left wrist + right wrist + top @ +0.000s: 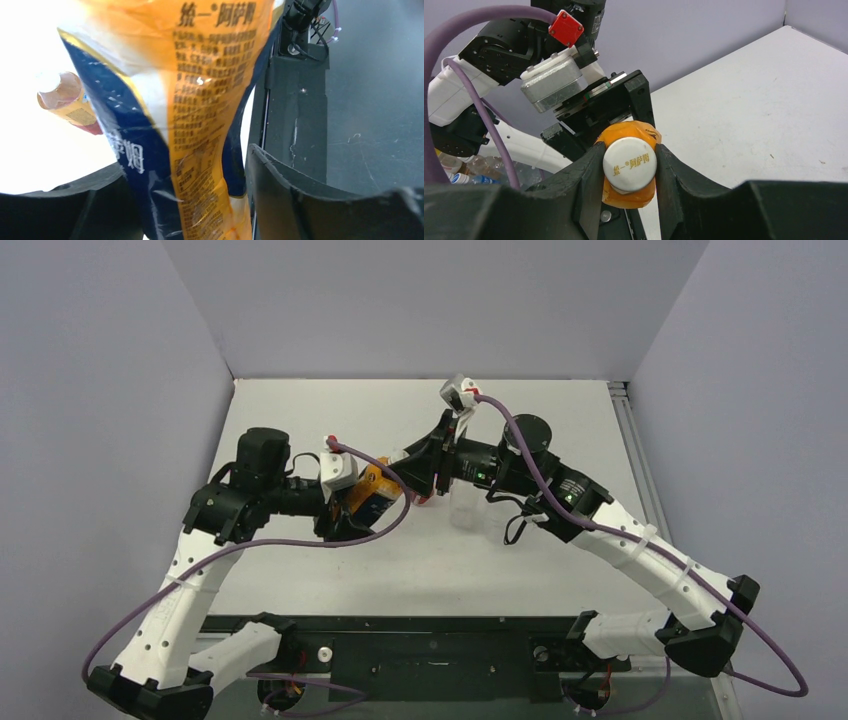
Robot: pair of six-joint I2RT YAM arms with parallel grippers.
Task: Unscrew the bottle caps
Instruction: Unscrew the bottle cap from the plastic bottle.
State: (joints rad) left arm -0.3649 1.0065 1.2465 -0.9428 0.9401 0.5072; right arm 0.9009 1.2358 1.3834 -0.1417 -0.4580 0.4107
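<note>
A small round white plastic screw cap [629, 165], printed with orange characters, sits on the neck of an orange plastic bottle with a dark blue label [374, 492]. The bottle is held off the white table [560, 430] between the two arms, tilted with its cap end higher, near the table's middle. The right gripper [629, 152] is clamped on the cap, one black finger pressed against each side. The left gripper [185, 160] grips the bottle's body, the crinkled label filling the gap between its fingers. Just beside the right gripper, a clear colourless plastic bottle [462, 508] stands upright on the table. Near the held bottle, a reddish-brown plastic bottle [64, 97] stands upright on the table, washed out by glare.
</note>
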